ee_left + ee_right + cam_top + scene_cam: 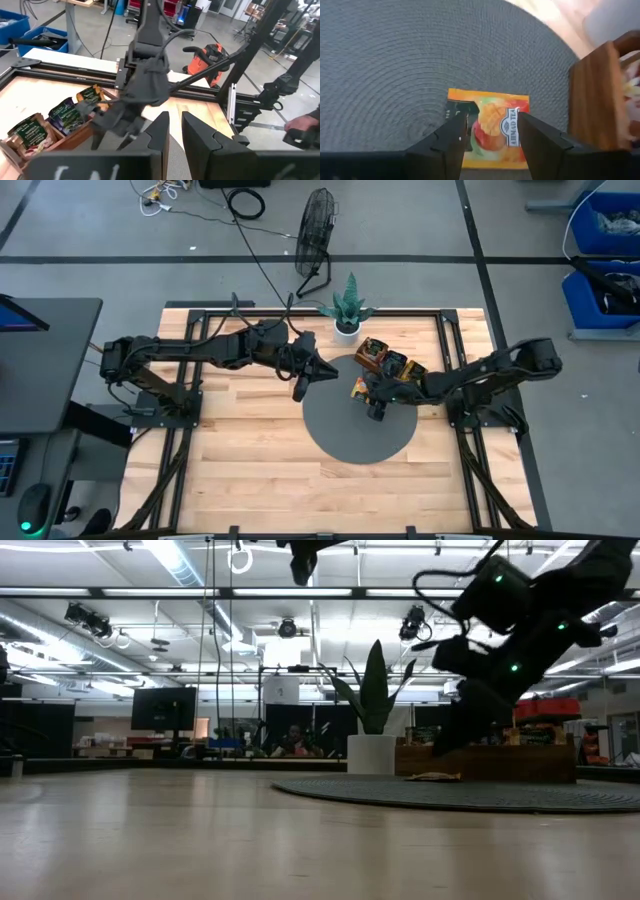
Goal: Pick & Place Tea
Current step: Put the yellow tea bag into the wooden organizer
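From above, the right pincer (374,408) is hanging near the wooden tea tray (390,366) on the grey round mat (345,430), whose near half is lying bare on the bench (250,470). The right wrist view is showing fingers half open over an orange mango tea sachet (490,125), not gripping. The left pincer (175,131), fingers narrowly apart and holding nothing, is waiting raised mid-bench.

Round mat (345,435) on the desk (240,470) centre, one tea sachet (492,125) flat on the mat near its middle, wooden tray (392,364) just right of it, potted plant (346,308) behind the mat, right gripper (487,142) over the sachet.
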